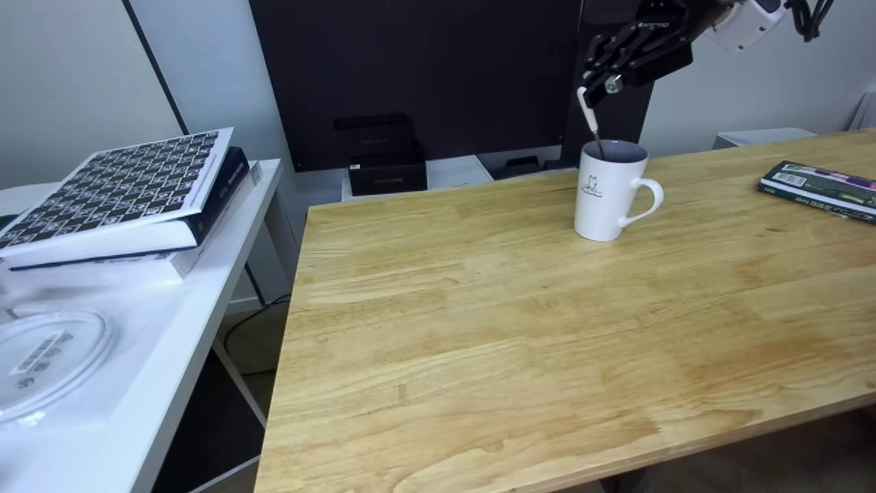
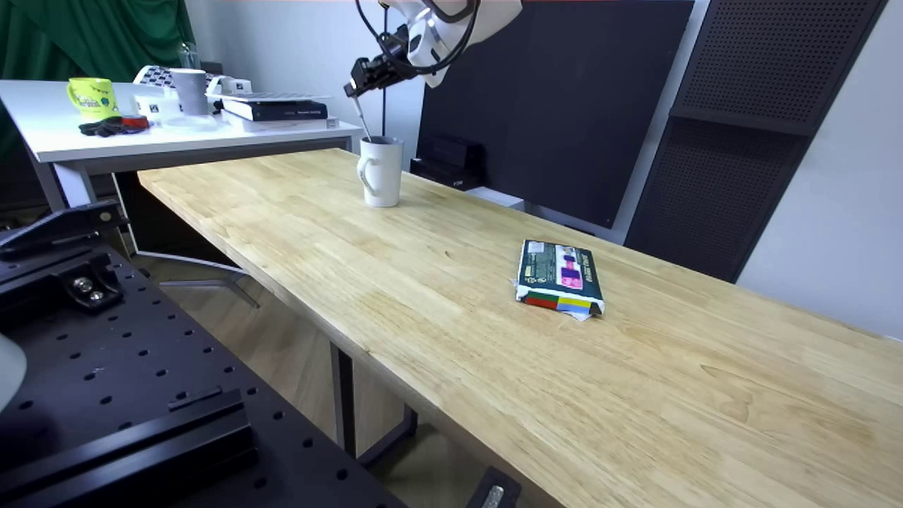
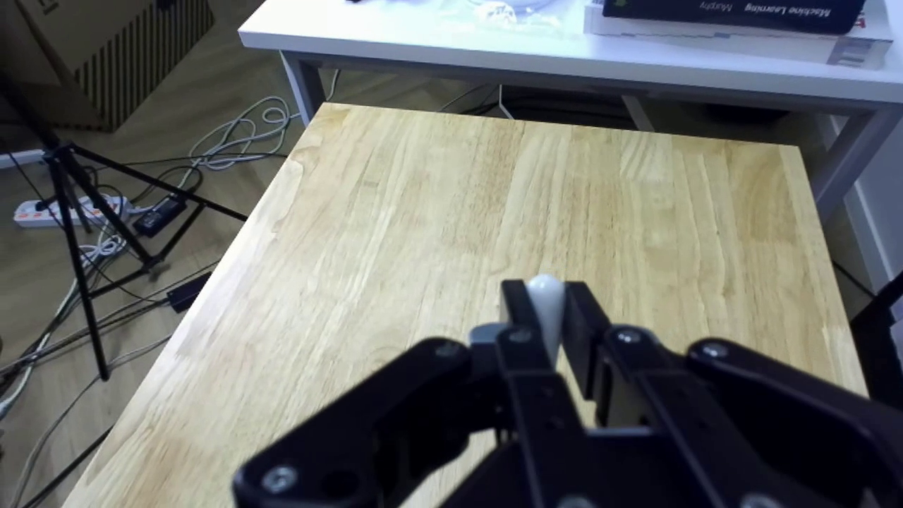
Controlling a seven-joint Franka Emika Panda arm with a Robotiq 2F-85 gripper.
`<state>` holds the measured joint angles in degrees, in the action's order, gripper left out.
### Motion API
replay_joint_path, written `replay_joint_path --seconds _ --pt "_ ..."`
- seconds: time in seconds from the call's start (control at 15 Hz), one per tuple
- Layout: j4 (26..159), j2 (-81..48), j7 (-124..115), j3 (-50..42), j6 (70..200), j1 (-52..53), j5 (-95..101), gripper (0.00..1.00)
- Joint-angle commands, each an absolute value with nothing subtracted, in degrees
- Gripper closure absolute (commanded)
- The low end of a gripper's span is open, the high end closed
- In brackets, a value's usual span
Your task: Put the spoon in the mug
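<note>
Spoon is leaning below the gripper, which is clenching its white handle; lower end is dipping inside the mug. Arm is slanting down from above.

White mug on wooden table, spoon slanting into it, gripper at spoon's top

Mug and packet on wooden table
</note>
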<state>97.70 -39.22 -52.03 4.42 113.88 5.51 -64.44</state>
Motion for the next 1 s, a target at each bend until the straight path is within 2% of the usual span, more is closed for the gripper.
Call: replay_joint_path --seconds 0.0,0.13,0.6,0.73,0.93 --pt "97.9 -39.0 -53.7 3.8 113.2 5.7 -65.5 0.59" --pt "97.7 -38.7 -53.6 3.6 113.1 5.9 -64.9 0.53" --pt "96.9 -33.2 -54.6 3.3 112.9 11.7 -55.0 0.05" --pt "98.1 -30.0 -55.4 3.6 113.1 13.9 -49.1 0.0" --pt "100.6 -25.1 -57.0 4.1 113.9 17.3 -39.4 0.0"
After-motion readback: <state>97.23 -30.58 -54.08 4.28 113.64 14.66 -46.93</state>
